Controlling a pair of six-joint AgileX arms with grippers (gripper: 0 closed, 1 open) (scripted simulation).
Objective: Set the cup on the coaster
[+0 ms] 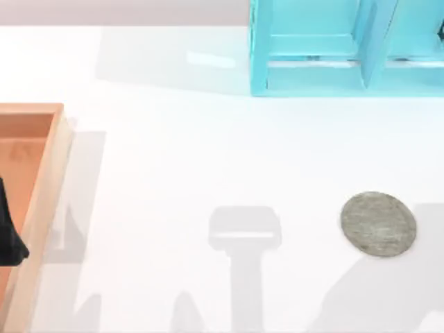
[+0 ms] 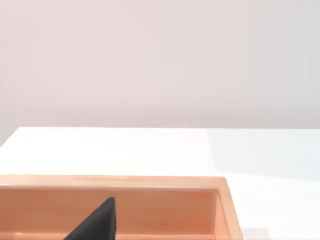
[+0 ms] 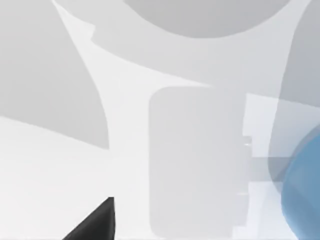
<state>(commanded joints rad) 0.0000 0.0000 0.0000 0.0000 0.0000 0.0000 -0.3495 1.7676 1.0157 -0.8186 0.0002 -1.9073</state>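
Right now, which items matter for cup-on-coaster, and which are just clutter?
Job items:
- coaster, flat on the table, right side
- cup, blue, edge seen in the right wrist view

Clutter:
- wooden tray, left edge
- turquoise rack, far side

A shallow wooden tray with an orange-brown floor and pale raised rim lies at the left edge of the white table. In the left wrist view its long wall runs just beyond the jaws and its corner lies off to one side of them. A light turquoise rack with upright dividers stands at the table's far edge, right of centre, well apart from the tray. Soft grey shadows lie across the near part of the table.
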